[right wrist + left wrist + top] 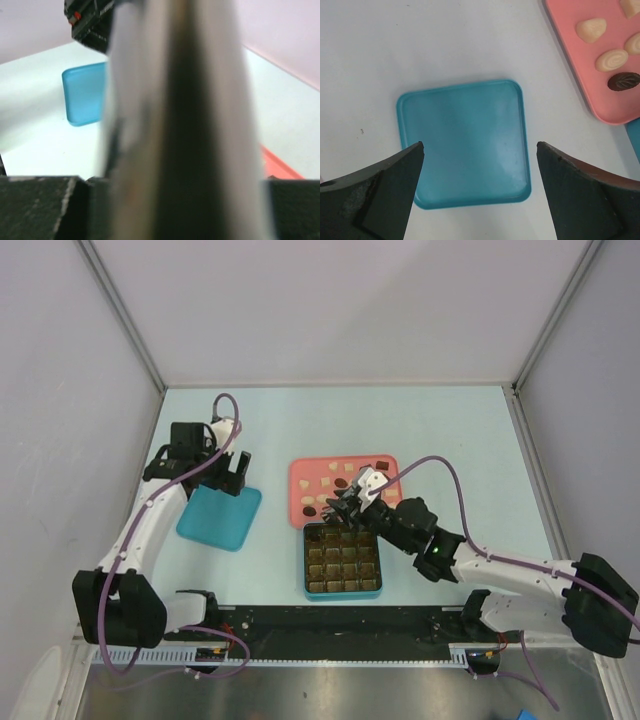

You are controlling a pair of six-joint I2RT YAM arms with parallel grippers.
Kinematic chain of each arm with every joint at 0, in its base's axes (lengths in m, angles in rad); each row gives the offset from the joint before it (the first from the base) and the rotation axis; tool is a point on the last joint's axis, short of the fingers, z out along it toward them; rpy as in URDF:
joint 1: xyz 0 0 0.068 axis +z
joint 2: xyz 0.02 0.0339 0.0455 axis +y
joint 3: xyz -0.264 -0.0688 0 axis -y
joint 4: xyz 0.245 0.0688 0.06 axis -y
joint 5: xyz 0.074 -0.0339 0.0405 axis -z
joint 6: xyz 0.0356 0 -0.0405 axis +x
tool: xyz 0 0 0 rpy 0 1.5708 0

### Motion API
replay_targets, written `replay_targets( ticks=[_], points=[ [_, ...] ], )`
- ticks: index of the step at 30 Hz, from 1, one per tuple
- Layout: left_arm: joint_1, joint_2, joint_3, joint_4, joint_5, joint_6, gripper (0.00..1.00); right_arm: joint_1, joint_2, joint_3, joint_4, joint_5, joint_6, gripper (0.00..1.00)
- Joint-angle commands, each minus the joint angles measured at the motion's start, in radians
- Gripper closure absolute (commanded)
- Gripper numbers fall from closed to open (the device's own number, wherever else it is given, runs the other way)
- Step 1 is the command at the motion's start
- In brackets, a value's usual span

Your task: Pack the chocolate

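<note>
Packing looks unstarted: small brown-and-cream chocolates (612, 59) on pink rectangular tray (298, 485), teal gridded box (342, 593) seemingly empty; left gripper (480, 145) wide open, holding nothing; right gripper (345, 505) unreadable.

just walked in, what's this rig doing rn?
It is packing chocolates from the pink tray into the teal grid box. The right gripper is up above the tray's near edge, next to the box. A pale blurred object fills its wrist view, so I can't tell what it holds, if anything. The left gripper hovers open over the flat teal lid and holds nothing.
</note>
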Motion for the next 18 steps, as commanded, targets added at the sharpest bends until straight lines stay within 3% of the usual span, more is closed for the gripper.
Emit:
replay_targets(
  ticks=[1,18],
  points=[
    [0.006,-0.044,-0.007,-0.001,-0.009,-0.006,0.00,0.015,0.034,-0.007,0.072,0.025,0.032,0.72],
    [0.006,-0.042,-0.006,0.001,-0.015,0.008,0.00,0.030,0.065,-0.007,0.115,0.037,0.023,0.60]
  ],
)
